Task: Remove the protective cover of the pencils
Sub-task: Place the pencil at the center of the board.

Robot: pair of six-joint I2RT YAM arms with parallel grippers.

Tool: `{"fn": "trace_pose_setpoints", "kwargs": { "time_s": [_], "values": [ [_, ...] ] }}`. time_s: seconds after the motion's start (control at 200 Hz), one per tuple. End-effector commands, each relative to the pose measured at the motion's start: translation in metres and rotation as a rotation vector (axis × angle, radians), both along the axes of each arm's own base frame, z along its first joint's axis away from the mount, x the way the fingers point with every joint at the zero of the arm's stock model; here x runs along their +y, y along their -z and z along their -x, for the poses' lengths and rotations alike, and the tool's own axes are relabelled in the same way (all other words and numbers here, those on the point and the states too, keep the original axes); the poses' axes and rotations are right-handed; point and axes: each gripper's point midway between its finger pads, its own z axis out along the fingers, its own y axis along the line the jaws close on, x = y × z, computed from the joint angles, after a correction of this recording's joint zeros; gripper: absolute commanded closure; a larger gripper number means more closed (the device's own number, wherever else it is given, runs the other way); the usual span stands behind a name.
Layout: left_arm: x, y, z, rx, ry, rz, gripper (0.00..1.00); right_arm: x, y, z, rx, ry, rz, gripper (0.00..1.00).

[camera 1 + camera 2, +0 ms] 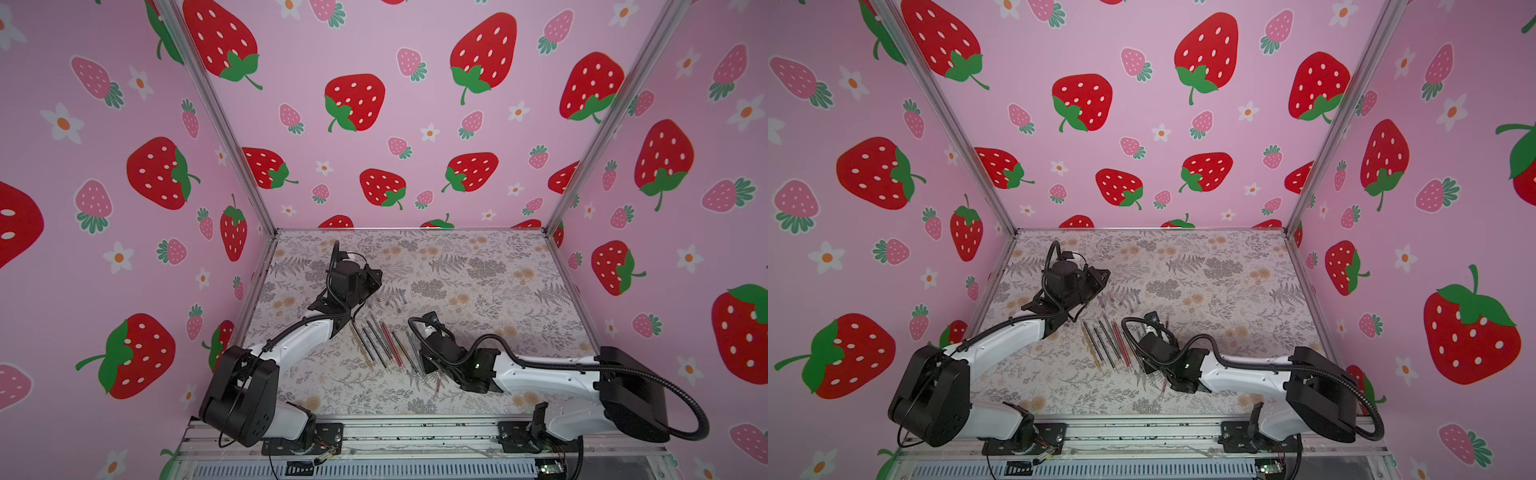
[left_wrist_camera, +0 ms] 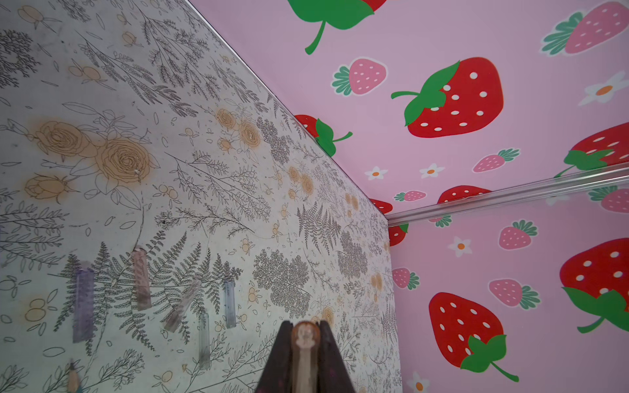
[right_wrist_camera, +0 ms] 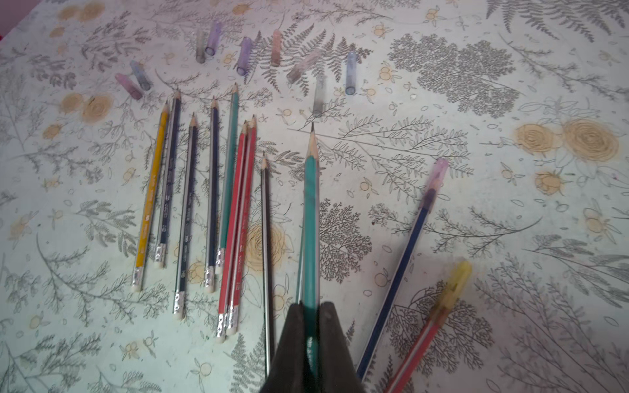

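Here the right pincer [image 3: 311, 308] is clamped narrow on a green pencil [image 3: 310, 211], whose bare sharpened tip points away from the fingers, out over the floral table [image 3: 510, 238]. The other pencils [image 3: 211, 190] lie flat in a rough row just beside the held one, tips uncovered. On its other side lie a blue pencil [image 3: 405, 258] wearing a pink cap [image 3: 437, 173] and a red pencil [image 3: 418, 347] wearing a yellow cap [image 3: 457, 279]. Loose caps [image 3: 245, 56] are scattered beyond the tips of the row.

The left pincer [image 2: 305, 326] is well apart from the row and pinched on a single clear, tan-tinted cap [image 2: 305, 343].

The held pencil's rear end is hidden behind the right pincer's fingers, and the two capped pencils are cut off by the frame edge. A thin strip runs alongside the held pencil near the fingers; whether it is another pencil cannot be told. In both top views the row [image 1: 382, 343] [image 1: 1111, 343] shows between the two arms, but both pincers' fingertips are hidden under the wrists and the loose caps are too faint to count.
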Motion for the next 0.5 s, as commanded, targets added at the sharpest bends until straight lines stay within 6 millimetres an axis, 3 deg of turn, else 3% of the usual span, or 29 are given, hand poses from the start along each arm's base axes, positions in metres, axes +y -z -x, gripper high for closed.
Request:
{"fn": "trace_pose_setpoints", "kwargs": {
  "time_s": [0.0,0.29,0.495],
  "values": [
    [-0.007,0.000,-0.006,0.010,0.038,-0.029,1.00,-0.006,0.011,-0.011,0.048,0.076,0.022,1.00],
    [-0.037,0.028,-0.012,0.110,0.174,-0.074,1.00,-0.004,0.047,-0.024,0.172,0.117,0.082,1.00],
    [-0.040,0.054,-0.011,0.174,0.179,-0.124,1.00,-0.003,0.061,-0.027,0.207,0.133,0.102,1.00]
  ]
}}
